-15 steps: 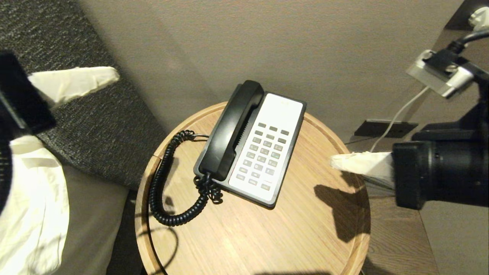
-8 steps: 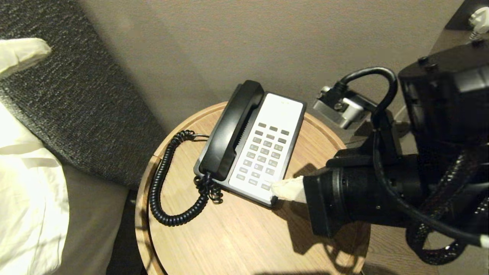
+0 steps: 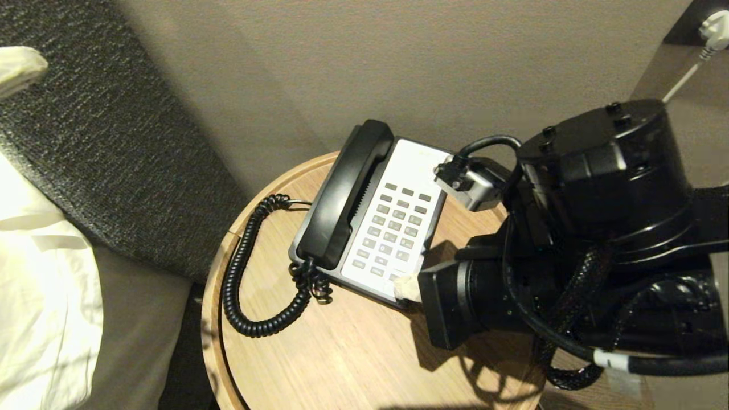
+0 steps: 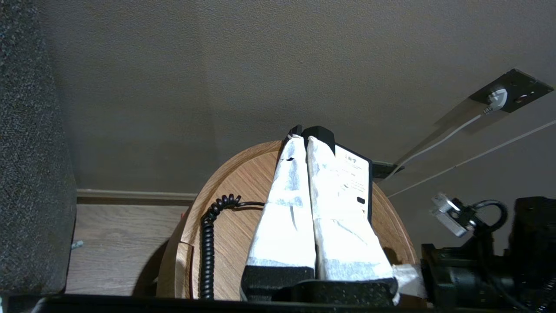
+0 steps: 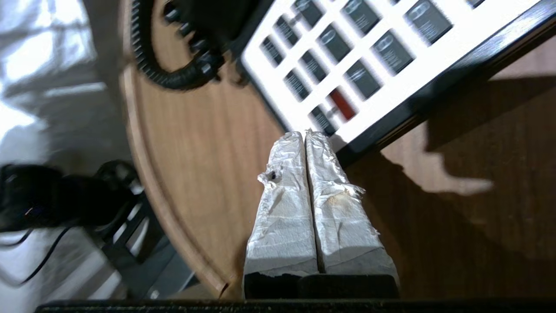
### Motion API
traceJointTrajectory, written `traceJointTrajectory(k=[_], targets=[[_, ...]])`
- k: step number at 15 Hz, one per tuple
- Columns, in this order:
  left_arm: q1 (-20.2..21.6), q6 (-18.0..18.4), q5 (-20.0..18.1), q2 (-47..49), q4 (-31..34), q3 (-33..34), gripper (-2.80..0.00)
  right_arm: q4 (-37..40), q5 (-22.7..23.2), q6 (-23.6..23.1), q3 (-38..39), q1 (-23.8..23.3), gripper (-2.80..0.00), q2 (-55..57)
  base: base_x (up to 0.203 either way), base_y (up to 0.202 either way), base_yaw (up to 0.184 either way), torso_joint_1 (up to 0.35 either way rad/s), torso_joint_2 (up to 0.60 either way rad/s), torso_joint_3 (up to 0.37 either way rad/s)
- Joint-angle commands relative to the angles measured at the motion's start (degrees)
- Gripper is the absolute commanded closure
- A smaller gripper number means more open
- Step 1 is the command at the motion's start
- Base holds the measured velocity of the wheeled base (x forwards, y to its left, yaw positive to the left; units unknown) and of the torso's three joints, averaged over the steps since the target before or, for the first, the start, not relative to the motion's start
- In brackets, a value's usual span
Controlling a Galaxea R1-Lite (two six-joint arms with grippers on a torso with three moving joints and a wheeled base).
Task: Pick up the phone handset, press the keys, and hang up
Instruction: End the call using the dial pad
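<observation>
The glossy black phone handset [image 3: 342, 199] lies in its cradle on the left side of the black-and-white phone base [image 3: 421, 165]. Its coiled cord [image 3: 239, 279] loops over the round wooden table [image 3: 342, 359]. My right gripper [image 3: 398, 287] is shut, and its taped tips hover at the near right corner of the keys [image 3: 393, 228]. In the right wrist view the right gripper [image 5: 305, 134] sits just short of the bottom key row [image 5: 323, 119], holding nothing. My left gripper [image 3: 20, 65] is shut and empty, high at the far left, away from the phone. In the left wrist view its closed fingers [image 4: 286, 208] hide most of the handset.
A white pillow [image 3: 45, 307] and a dark grey headboard [image 3: 102, 142] lie left of the table. A beige wall stands behind it. A wall socket with a white plug [image 3: 712, 25] is at the far right. My right arm [image 3: 598, 239] covers the table's right side.
The right arm has swung in from the right over the table, bringing its shut tips to the keypad's near corner. The left gripper has drawn back toward the upper left edge.
</observation>
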Motion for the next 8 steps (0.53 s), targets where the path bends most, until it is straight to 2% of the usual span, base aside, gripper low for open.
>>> traceJointTrajectory(k=[1,5,8], targets=[[0.00,-0.17,0.10,-0.28,-0.07,0.36,0.00,-0.06,-0.48,0.18,-0.29,-0.61,0.00,1.59,0.000,0.000,0.000,0.000,0.00,0.000],[0.00,-0.87,-0.07,-0.28,-0.16,0.71,0.00,-3.93,-0.56,-0.10,0.26,-1.72,0.00,2.50,0.000,0.000,0.000,0.000,0.00,0.000],[0.00,-0.87,-0.07,-0.46,-0.13,0.66,0.00,-4.05,-0.56,-0.43,0.76,-2.19,0.00,2.65,0.000,0.000,0.000,0.000,0.00,0.000]])
